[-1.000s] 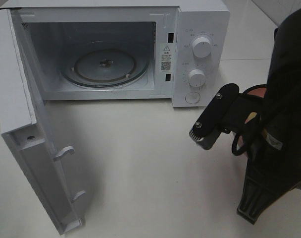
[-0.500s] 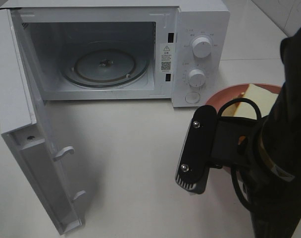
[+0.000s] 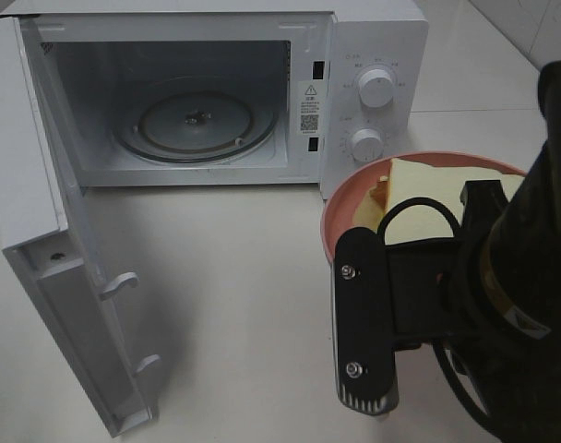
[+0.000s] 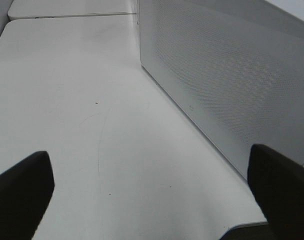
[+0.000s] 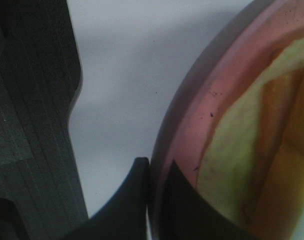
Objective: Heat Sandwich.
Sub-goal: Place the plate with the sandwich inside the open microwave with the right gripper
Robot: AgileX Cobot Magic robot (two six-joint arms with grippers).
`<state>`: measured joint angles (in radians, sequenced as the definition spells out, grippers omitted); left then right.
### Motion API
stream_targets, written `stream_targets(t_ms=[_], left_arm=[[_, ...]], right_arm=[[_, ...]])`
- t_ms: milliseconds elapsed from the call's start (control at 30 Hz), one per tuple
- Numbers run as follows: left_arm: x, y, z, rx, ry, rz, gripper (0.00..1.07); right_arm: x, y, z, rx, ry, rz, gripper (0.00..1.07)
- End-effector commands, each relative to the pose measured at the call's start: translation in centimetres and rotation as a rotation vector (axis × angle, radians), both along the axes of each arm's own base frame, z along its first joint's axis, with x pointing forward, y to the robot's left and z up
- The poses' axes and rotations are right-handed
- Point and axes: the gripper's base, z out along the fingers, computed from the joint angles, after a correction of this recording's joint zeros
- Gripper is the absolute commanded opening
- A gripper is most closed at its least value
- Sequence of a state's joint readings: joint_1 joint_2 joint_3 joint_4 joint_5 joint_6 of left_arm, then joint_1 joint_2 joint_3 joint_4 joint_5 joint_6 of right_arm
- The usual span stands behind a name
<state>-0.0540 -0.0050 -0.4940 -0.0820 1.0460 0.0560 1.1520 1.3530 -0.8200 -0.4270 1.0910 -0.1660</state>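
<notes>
**Q:** Entry, right side. Where is your sandwich (image 3: pixel 428 189)?

**A:** It is on the pink plate (image 3: pixel 347 198), at the right of the overhead view. It sits just in front of the microwave's (image 3: pixel 377 37) control panel, below the two knobs (image 3: pixel 377 88). The bread is pale, with orange-brown crust showing at one edge.

**Q:** And your right pincer (image 5: pixel 153 172)?

**A:** It is pinching the plate's rim; its wrist view shows one finger on each side of the pink edge. In the overhead view your right arm (image 3: pixel 530 277) hides the pincer itself.

**Q:** Left pincer (image 4: pixel 151 200)?

**A:** It is spread wide, with nothing between the fingers (image 4: pixel 22 192). It hangs over the white table (image 4: pixel 67 100), near a perforated white wall of the microwave.

**Q:** Note the oven.

**A:** The door (image 3: pixel 31 185) is swung open to the left of the overhead view. The glass turntable (image 3: pixel 196 120) is in plain sight inside.
</notes>
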Motion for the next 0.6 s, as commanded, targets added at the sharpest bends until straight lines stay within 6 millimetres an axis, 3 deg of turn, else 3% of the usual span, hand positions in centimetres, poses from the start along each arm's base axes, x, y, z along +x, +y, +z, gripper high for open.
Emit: stream_targets(t_ms=[33,367,600], left_arm=[[-0.18,-0.05,0.01,-0.008,-0.022,-0.002,0.98],[-0.18,-0.05,0.01,-0.008,-0.022,-0.002,0.98],[-0.18,-0.05,0.01,-0.008,-0.022,-0.002,0.98]], right_arm=[[0.15,0.02,0.15,-0.021,-0.013,0.098,0.00],[0.17,0.80,0.05,0.039,-0.006,0.189,0.00],[0.44,0.98,0.07,0.012,0.006,0.344,0.00]])
